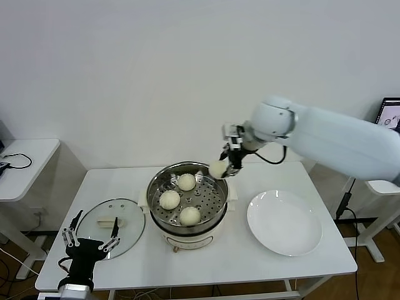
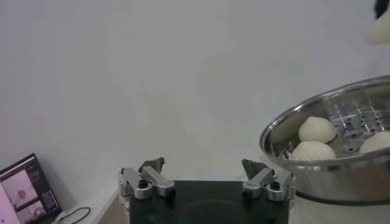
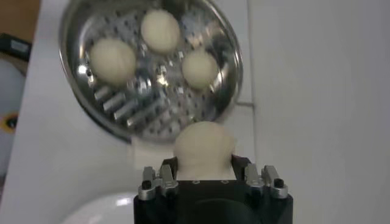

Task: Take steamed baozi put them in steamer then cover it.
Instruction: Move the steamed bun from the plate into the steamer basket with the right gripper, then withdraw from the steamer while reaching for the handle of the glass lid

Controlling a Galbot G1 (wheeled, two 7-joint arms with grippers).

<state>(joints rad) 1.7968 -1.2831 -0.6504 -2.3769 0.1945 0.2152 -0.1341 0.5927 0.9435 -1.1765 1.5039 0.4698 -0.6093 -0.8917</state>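
Observation:
The shiny steamer [image 1: 157, 187] stands mid-table with three cream-white baozi [image 1: 170, 199] on its perforated tray; they also show in the right wrist view as baozi [image 3: 161, 30] inside the steamer [image 3: 73, 73]. My right gripper [image 1: 224, 166] is shut on a fourth baozi [image 1: 217, 169], held just above the steamer's far right rim; this baozi [image 3: 204, 149] sits between the jaws. The glass cover [image 1: 128, 225] lies flat on the table left of the steamer. My left gripper [image 1: 90, 237] hangs open over the cover's near edge, nothing in it.
A flat white plate [image 1: 284, 223] lies right of the steamer, bare. A side table [image 1: 25, 162] with a cable stands at the far left. The white wall is close behind the table.

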